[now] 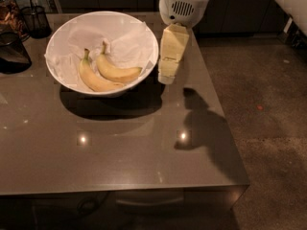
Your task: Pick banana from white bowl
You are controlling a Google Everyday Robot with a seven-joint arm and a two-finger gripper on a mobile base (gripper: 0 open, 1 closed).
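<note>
A mobile robot's gripper [167,75] hangs tip-down just beside the right-hand rim of the white bowl [100,13] on a grey bench [120,147]. Its height against the rim is hard to judge, and whether its jaws stand wide or narrow cannot be told from this angle. The banana [118,72], the shorter and plumper of two, lies inside the bowl on crumpled white paper [134,42], its stem pointing toward the far rim and its dark tip toward the gripper's side. The longer banana [93,79] lies just beside it on the left. The step in hand appears to be the approach, with nothing yet grasped. To do it well, the gripper should be clear of the rim before crossing, since a low sideways move risks knocking the bowl. It should then descend over the banana's thick middle, jaws set across its width rather than along its length, and opened enough to straddle it without catching the neighbour. The paper lining may bunch or lift with the fruit, so a gentle but firm close and a straight upward lift seem wise. A dark wire-mesh cup [36,20] stands well apart at the bench's far left corner and should not interfere.
</note>
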